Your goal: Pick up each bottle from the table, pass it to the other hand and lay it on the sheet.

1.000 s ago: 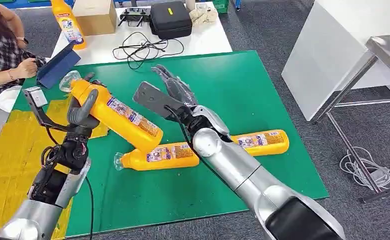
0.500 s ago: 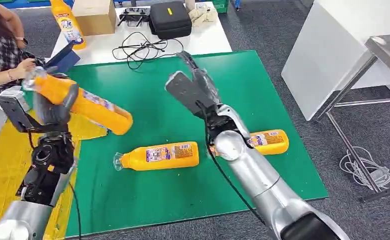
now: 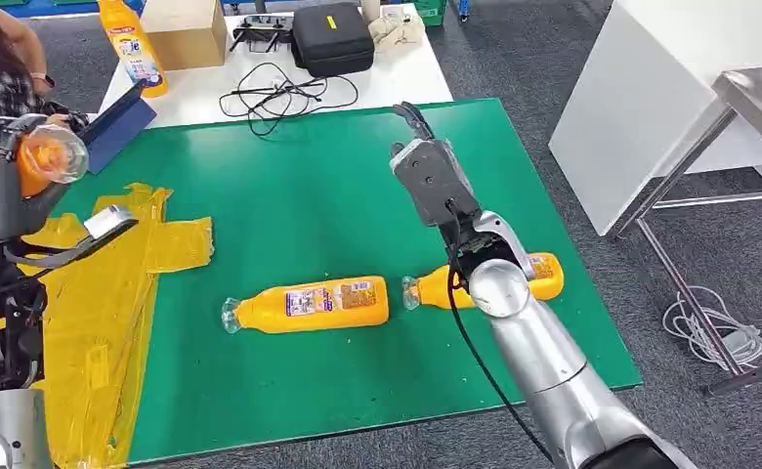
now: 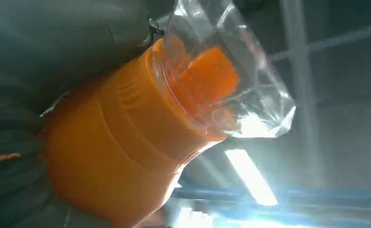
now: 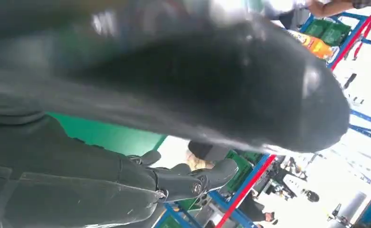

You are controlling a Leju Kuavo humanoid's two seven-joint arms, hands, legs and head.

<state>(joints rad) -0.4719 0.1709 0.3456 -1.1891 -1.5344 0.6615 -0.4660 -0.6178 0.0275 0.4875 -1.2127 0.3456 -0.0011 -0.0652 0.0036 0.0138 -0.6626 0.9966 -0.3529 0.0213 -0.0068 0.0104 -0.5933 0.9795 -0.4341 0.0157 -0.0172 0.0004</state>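
In the head view, your left hand (image 3: pixel 1 200), at the left edge of the frame, grips a bottle (image 3: pixel 47 161) raised above the yellow sheet (image 3: pixel 113 293); the handover appears complete and the laying-down step is in hand. Your right hand (image 3: pixel 426 166), upper centre, holds nothing, fingers extended. Two more bottles (image 3: pixel 309 304) (image 3: pixel 543 274) lie on the green table (image 3: pixel 289 186). In the left wrist view, the fingers wrap the bottle body below its plastic-wrapped cap (image 4: pixel 212 80). In the right wrist view, the fingers (image 5: pixel 193 183) lie loosely apart. Next, lower the bottle sideways onto the sheet, then release.
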